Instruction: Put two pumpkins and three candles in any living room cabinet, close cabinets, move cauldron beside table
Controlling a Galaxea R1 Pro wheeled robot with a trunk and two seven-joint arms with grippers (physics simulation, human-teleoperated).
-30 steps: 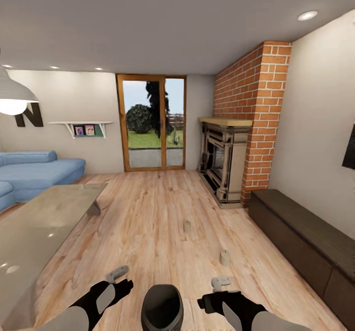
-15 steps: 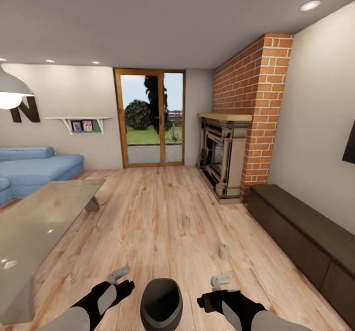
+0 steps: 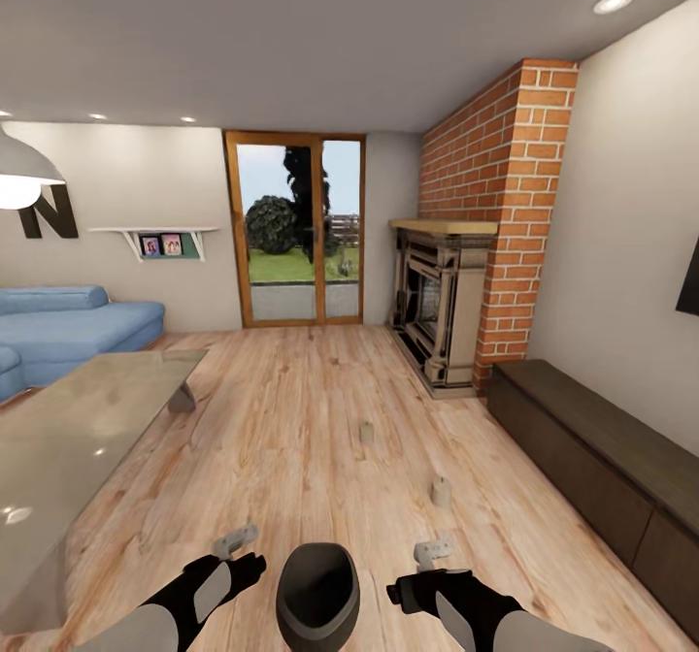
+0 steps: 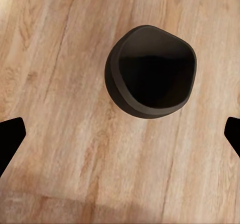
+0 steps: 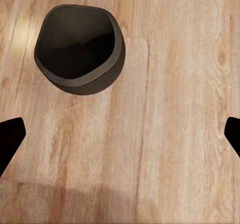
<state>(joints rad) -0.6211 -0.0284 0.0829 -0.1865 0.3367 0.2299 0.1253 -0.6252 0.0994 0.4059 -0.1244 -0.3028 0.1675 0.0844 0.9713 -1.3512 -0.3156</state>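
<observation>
At about 9 o'clock in the head view we see one glass-topped coffee table with a grey leg. At 7 o'clock our left gripper (image 3: 236, 541) hangs over the wooden floor (image 3: 291, 409), its jaws released and holding nothing. At 6 o'clock, between our two arms, stands one cauldron (image 3: 317, 594): matte black, round, with a wavy rim, its inside dark. At 5 o'clock our right gripper (image 3: 434, 551) hangs with jaws also spread and free. Two candles, short beige cylinders, stand on the floor: one (image 3: 442, 492) just ahead of the right gripper, one (image 3: 367, 432) farther, toward 12 o'clock. At 3 o'clock, one long low dark-brown cabinet (image 3: 592, 477) lines the wall, all fronts closed.
</observation>
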